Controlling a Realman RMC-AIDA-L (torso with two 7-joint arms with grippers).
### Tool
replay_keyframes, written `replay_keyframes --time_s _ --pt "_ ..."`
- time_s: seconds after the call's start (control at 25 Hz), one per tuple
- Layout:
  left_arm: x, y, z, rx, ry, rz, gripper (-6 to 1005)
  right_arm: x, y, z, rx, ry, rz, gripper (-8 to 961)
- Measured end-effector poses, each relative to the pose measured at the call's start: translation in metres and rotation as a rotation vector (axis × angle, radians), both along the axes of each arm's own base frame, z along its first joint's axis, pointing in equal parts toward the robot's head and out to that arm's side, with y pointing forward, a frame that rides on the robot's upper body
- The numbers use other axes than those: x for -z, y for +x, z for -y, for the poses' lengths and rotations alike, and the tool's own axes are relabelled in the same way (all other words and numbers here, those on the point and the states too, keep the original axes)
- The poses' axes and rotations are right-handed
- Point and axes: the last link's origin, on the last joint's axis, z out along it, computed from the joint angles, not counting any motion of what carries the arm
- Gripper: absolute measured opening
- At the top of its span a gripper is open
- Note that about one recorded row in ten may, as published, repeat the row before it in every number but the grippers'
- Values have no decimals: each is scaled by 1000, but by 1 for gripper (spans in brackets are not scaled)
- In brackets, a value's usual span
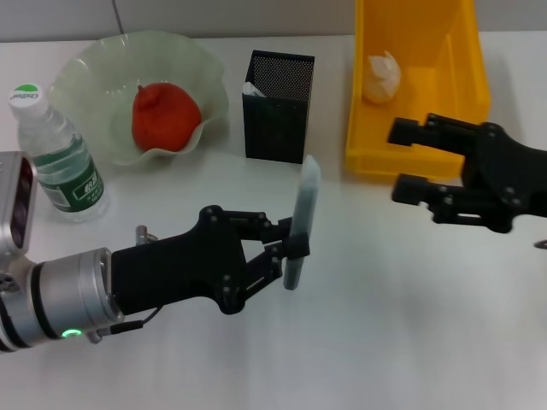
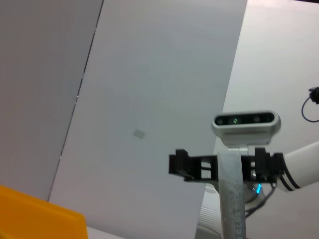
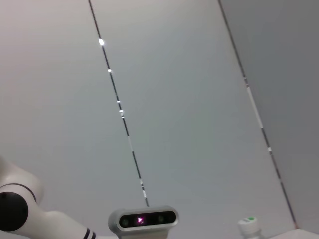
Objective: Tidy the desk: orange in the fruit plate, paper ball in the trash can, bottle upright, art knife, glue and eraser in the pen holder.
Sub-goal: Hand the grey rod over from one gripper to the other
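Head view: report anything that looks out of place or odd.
Nothing stands out. The orange sits in the fruit plate, the paper ball in the trash can, the bottle upright. The left gripper holds a pale stick.

L hand (image 1: 289, 243) clamped shut, R hand (image 1: 408, 161) open

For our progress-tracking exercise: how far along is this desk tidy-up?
Done: the orange sits in the fruit plate, the paper ball in the trash can, the bottle stands upright. In hand: the left gripper holds a grey stick-like item before the pen holder. Left: dropping it in. The right gripper hangs open.
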Motion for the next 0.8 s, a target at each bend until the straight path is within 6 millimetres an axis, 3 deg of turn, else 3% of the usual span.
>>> replay_keyframes --time_s 0.4,0.8 --pt "3 5 -3 10 -14 -1 142 31 -26 -10 -59 -91 66 785" --pt "3 9 -6 20 -16 -1 142 38 -32 -12 -80 -98 81 766"
